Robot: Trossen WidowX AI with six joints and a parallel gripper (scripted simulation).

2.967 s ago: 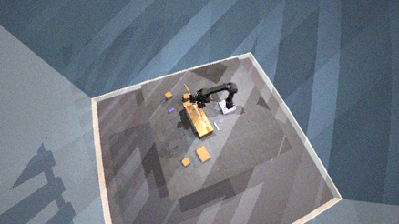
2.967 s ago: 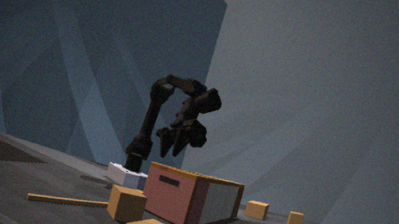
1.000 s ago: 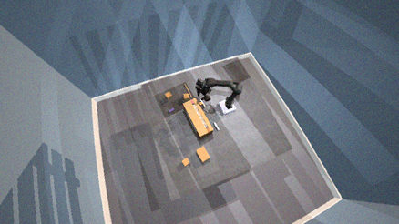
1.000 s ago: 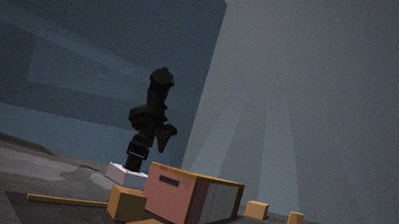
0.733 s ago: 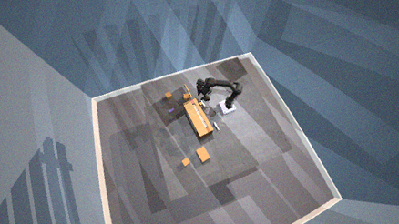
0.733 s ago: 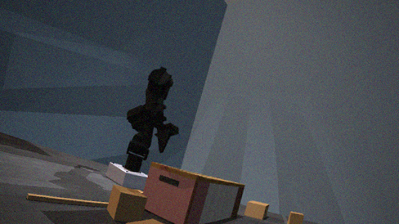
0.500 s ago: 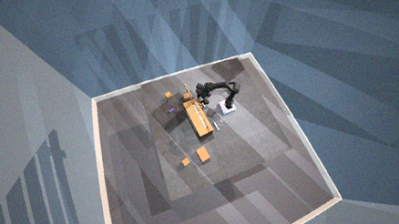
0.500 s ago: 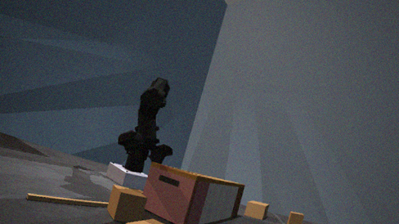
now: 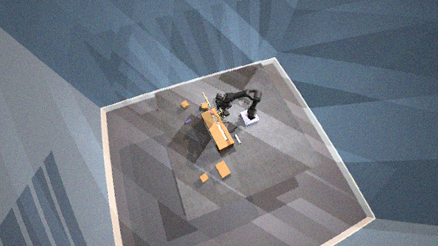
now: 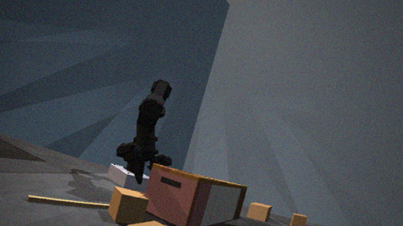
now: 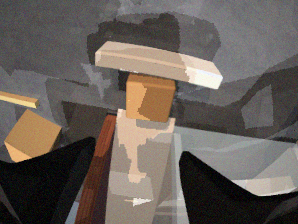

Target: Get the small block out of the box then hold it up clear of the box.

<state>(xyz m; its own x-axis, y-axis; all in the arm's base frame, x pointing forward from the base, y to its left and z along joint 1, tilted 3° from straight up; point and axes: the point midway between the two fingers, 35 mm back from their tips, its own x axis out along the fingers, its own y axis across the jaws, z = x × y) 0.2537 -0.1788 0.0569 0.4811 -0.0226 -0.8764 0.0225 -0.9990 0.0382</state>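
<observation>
The orange block (image 11: 150,97) stands outside the box in the wrist view, between the end of a pale strip (image 11: 137,137) and a white bar (image 11: 150,61). The box (image 9: 223,144) (image 10: 173,202) (image 11: 100,160) is orange with a pink end; its clear panel shows at right in the wrist view. My gripper (image 11: 138,151) (image 10: 140,179) is open and empty, pointing down close beside the box. In the wrist view its fingertips are on either side of the pale strip, and the block appears beyond them, centred in the gap. The block cannot be made out in either the top or the exterior view.
An orange cube (image 10: 127,207) (image 11: 32,135) and a yellow stick (image 10: 68,202) (image 11: 20,99) lie near the pink end. Other orange blocks (image 9: 222,169) (image 9: 204,177) (image 9: 185,104) stand around the box. A white piece (image 9: 238,138) and a purple piece (image 9: 188,121) lie on opposite sides.
</observation>
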